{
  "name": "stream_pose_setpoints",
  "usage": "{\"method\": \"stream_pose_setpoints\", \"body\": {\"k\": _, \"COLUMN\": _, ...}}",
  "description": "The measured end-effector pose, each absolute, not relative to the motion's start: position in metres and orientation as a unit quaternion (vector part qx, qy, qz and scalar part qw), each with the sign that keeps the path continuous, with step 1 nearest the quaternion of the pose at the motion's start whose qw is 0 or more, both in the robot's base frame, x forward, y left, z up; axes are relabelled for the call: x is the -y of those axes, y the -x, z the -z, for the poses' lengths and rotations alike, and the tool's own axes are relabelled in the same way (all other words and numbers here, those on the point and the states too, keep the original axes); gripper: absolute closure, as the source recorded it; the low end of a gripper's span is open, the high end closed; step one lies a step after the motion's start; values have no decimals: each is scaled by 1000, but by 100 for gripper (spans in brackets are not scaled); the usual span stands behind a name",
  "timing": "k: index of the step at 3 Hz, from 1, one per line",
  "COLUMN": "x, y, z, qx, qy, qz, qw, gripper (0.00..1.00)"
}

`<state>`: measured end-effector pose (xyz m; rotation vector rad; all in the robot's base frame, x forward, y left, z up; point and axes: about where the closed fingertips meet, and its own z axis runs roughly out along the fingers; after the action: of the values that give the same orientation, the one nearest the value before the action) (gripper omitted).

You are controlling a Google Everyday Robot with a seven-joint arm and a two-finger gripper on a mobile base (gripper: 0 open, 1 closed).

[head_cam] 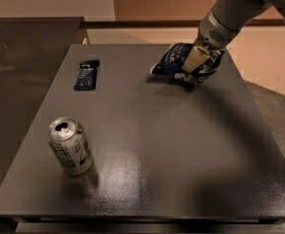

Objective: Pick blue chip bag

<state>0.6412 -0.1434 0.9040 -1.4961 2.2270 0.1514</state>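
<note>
1. Dark grey table [172,145], taking up most of the view, with a brown floor and a pale wall behind it.
2. Pale grey arm [235,9], reaching down from the upper right corner toward the table's far right part and casting a broad shadow along the right side.
3. Blue chip bag [171,57] at the far right of the table, under the arm's end: navy, crinkled, white lettering facing up. Long axis roughly left to right, left corner dipped lowest and pointing toward the far left side, right end raised and bunched. Dark shadow right beneath; cannot tell whether the lower edge touches the table.
4. Soda can [70,147], upright at the near left with its opened top showing, well apart from the bag.
5. Gripper [195,71], closed onto the bag's right half, one beige finger [193,58] lying slantwise across the top face and the foil puckered around it.
6. Small flat dark blue bar wrapper [86,74] at the far left, long axis running away from the camera, well apart from bag and gripper.
</note>
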Motion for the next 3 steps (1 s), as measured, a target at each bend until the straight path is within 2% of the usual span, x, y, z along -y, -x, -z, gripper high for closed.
{"method": "stream_pose_setpoints", "body": {"k": 3, "x": 128, "y": -619, "z": -986, "qx": -746, "qy": 606, "qz": -88, "qw": 263, "gripper": 100}}
